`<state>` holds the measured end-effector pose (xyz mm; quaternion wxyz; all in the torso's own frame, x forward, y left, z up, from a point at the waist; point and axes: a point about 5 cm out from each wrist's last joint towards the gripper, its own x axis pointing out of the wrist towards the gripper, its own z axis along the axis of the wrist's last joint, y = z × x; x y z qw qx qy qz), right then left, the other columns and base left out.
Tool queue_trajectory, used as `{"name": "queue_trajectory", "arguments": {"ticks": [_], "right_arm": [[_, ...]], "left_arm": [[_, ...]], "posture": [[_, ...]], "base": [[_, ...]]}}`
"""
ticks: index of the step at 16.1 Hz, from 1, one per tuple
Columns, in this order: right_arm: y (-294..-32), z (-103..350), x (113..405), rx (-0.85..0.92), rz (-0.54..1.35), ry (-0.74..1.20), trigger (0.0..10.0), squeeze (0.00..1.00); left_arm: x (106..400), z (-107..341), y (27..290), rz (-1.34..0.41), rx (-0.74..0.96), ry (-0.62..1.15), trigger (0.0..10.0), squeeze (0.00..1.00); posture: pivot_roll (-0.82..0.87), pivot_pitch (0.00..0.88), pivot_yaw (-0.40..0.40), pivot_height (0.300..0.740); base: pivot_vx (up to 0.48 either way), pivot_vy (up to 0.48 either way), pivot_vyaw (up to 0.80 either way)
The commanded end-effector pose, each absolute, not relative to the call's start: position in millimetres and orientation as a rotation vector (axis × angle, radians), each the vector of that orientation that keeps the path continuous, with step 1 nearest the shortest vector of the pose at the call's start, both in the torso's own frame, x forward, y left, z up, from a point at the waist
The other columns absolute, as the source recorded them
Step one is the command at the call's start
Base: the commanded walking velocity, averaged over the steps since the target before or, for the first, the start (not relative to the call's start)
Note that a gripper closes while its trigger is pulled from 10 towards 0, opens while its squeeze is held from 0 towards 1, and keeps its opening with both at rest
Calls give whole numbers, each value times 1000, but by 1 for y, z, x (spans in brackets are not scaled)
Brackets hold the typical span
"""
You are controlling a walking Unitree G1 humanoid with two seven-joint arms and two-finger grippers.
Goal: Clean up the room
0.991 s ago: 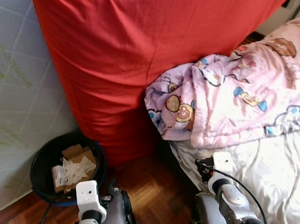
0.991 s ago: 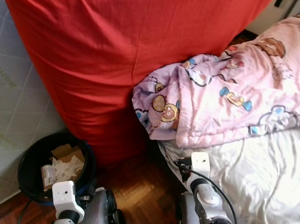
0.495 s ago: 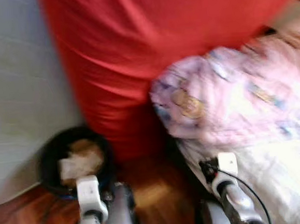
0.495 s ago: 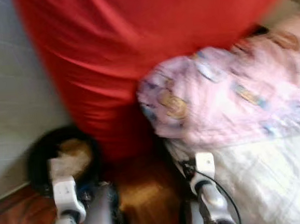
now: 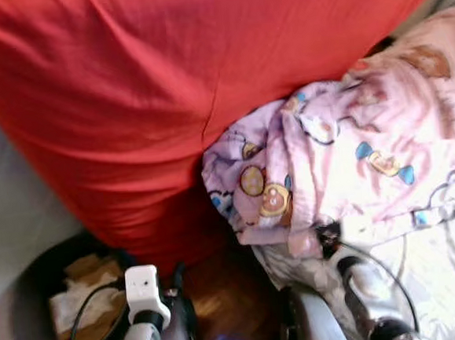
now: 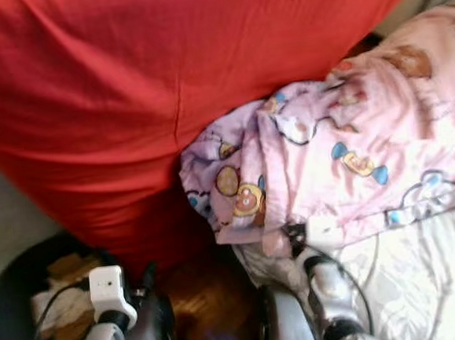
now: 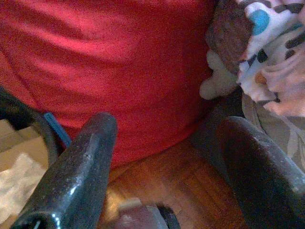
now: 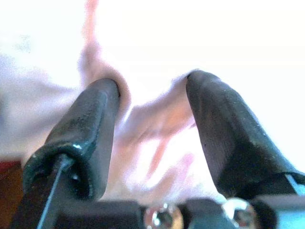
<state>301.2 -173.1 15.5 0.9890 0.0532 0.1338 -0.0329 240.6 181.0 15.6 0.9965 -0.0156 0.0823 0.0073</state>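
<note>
A pink cartoon-print blanket (image 5: 352, 152) lies crumpled on the bed, its corner hanging over the bed's edge next to a red-covered mattress (image 5: 166, 88). My right arm (image 5: 360, 274) reaches up to the blanket's lower hem. In the right wrist view my right gripper (image 8: 155, 86) is open, with pale pink blanket fabric (image 8: 157, 124) lying between its fingers. My left gripper (image 7: 169, 124) is open and holds nothing; it hangs low over the wood floor (image 7: 176, 176), facing the red cover and the blanket's corner (image 7: 271, 57).
A black bin (image 5: 21, 300) holding cardboard and crumpled paper (image 5: 80, 296) stands on the floor at my left, beside my left wrist (image 5: 142, 291). A white sheet (image 5: 449, 278) covers the bed at right. A pale quilted mattress (image 5: 8, 187) stands at far left.
The whole view has shifted as the camera moved, with blur half a second ago. My right wrist now sits against the blanket's hem, where before it was a little below it.
</note>
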Motion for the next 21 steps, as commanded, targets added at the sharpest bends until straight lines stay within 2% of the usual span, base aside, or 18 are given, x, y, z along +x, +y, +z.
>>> {"name": "queue_trajectory", "arguments": {"ticks": [1,10,11,12,14,15,17,19,21], "right_arm": [[-166,8,294,125,-75,293,10000,0],[-175,-3,277,168,-116,292,10000,0],[-172,-4,277,206,-85,300,10000,427],[-171,-4,278,218,-80,307,10000,1000],[-168,1,284,131,-17,302,10000,1000],[-166,2,288,-49,65,341,10000,0],[-164,6,292,-21,99,330,10000,0],[-172,6,295,60,19,361,10000,0],[-172,5,295,68,-15,373,10000,0]], "left_arm": [[230,7,190,44,-29,203,10000,0],[223,1,192,49,-26,227,10000,0],[224,1,191,46,-27,229,10000,0],[224,1,190,42,-27,228,10000,0],[225,2,190,38,-24,228,10000,0],[225,1,190,37,-22,230,10000,0],[224,1,190,34,-20,232,10000,0],[223,0,190,31,-20,236,10000,0],[223,0,189,26,-21,236,10000,0]], "posture": [[21,219,-22,584],[15,222,-26,584],[15,223,-25,584],[17,224,-24,584],[20,224,-23,584],[18,225,-22,584],[19,224,-23,584],[18,224,-23,584],[18,225,-23,584]], "base": [[0,0,0],[0,0,0],[0,0,0],[0,0,0],[0,0,0],[0,0,0],[0,0,0],[0,0,0],[0,0,0]]}}
